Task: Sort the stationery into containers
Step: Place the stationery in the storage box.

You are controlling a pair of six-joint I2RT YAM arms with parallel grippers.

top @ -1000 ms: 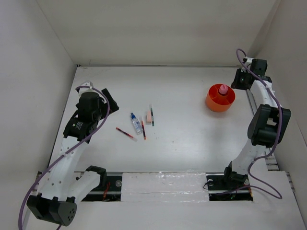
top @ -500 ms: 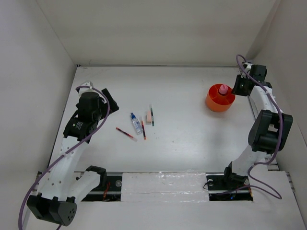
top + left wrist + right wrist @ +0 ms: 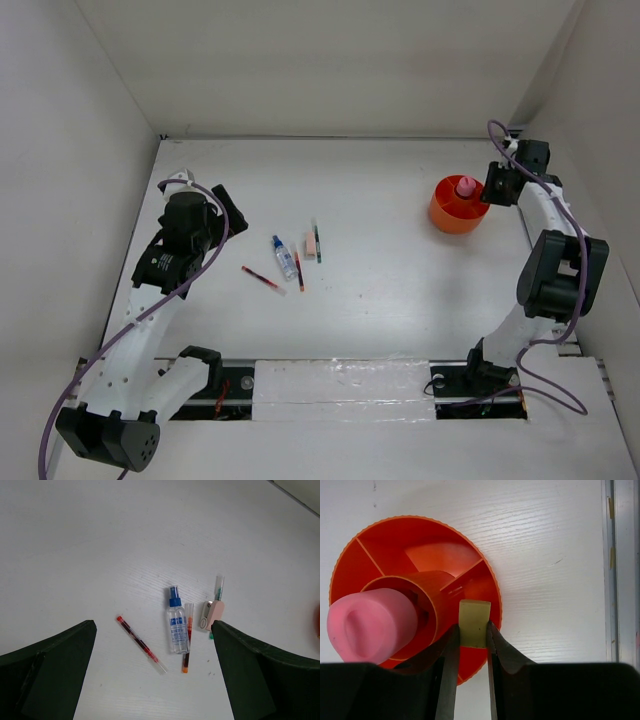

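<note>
The round orange tub [image 3: 452, 213] stands at the back right, with the pink-capped cylinder [image 3: 465, 186] upright in its centre. My right gripper [image 3: 493, 186] is shut on the tiny tan cube [image 3: 474, 622] and holds it over the tub's [image 3: 380, 540] right outer compartment, beside the pink cap [image 3: 370, 622]. My left gripper [image 3: 225, 210] is open, above the table left of the loose items. Below it lie a red pen [image 3: 140, 644], the blue-capped bottle [image 3: 176, 622], a second red pen [image 3: 187, 642], the pink eraser [image 3: 214, 615] and the dark green pen [image 3: 218, 587].
White walls close in the table on the left, back and right. A metal rail [image 3: 620, 565] runs along the table's right edge next to the tub. A taped white strip [image 3: 340, 385] lies between the arm bases at the near edge.
My right gripper has moved a little toward the table's near edge, still by the tub's right rim, carrying the tan cube. The left arm has not moved.
</note>
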